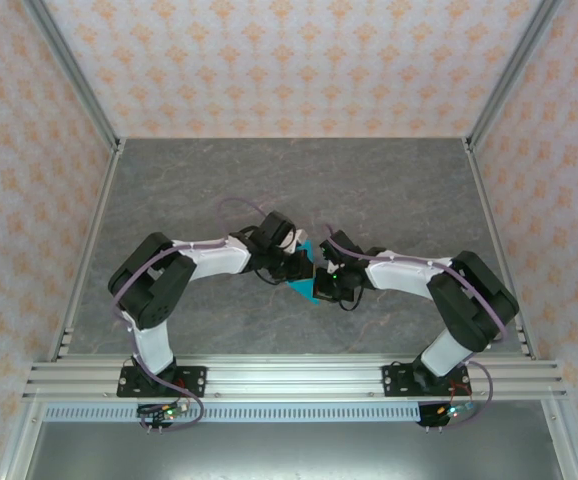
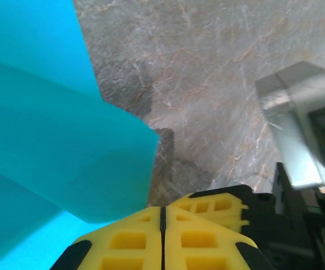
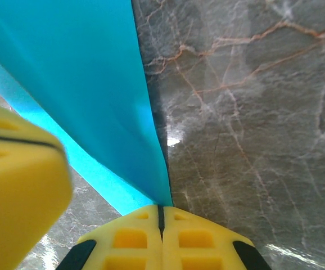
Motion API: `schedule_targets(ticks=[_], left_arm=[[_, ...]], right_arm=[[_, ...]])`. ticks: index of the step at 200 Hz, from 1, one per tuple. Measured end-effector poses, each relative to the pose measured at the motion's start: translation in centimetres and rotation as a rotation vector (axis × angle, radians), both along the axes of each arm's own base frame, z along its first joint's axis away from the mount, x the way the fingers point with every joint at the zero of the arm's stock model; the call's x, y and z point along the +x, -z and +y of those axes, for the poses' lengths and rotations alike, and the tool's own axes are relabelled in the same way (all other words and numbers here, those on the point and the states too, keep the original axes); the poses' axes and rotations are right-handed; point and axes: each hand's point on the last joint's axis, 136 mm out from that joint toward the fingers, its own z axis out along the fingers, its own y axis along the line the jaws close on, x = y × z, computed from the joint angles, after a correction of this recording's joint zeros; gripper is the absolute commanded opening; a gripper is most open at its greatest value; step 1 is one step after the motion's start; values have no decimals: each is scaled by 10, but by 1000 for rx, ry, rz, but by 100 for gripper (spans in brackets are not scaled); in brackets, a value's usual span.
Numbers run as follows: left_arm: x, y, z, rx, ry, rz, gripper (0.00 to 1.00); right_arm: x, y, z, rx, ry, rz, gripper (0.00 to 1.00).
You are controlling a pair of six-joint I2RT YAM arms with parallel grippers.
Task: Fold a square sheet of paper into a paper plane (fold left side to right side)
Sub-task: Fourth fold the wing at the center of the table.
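Cyan-blue sheet of paper sits near the middle of the grey marble table, between the two arms that meet there. The left hand has its yellow fingers pressed together on a lower edge of the sheet. The right hand is closed too, pinching the sheet's narrow end at its tips.

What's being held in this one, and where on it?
The blue sheet of paper, by both grippers. The right gripper pinches its edge, which runs straight into the shut jaws; the left gripper appears shut on the folded flap's lower edge.
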Motion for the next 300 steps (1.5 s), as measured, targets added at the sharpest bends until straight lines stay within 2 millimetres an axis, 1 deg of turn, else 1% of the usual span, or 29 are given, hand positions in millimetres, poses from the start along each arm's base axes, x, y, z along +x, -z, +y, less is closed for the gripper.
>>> schedule_targets(ticks=[31, 86, 103, 173, 205, 237, 300], left_arm=[[0, 12, 0, 13, -1, 18, 6], [1, 21, 0, 24, 2, 17, 4], [2, 29, 1, 31, 4, 20, 4], [7, 29, 5, -11, 18, 40, 4], [16, 28, 16, -18, 13, 32, 5], [33, 28, 30, -6, -6, 40, 6], [48, 28, 34, -5, 34, 73, 7]], right_arm=[[0, 0, 0, -7, -6, 4, 5], [0, 1, 0, -24, -14, 10, 5], [0, 1, -1, -30, -16, 9, 4], [-1, 1, -1, -53, -30, -1, 4], [3, 1, 2, -58, -39, -15, 4], [5, 1, 3, -57, -41, -27, 4], [12, 0, 7, -48, -40, -61, 4]])
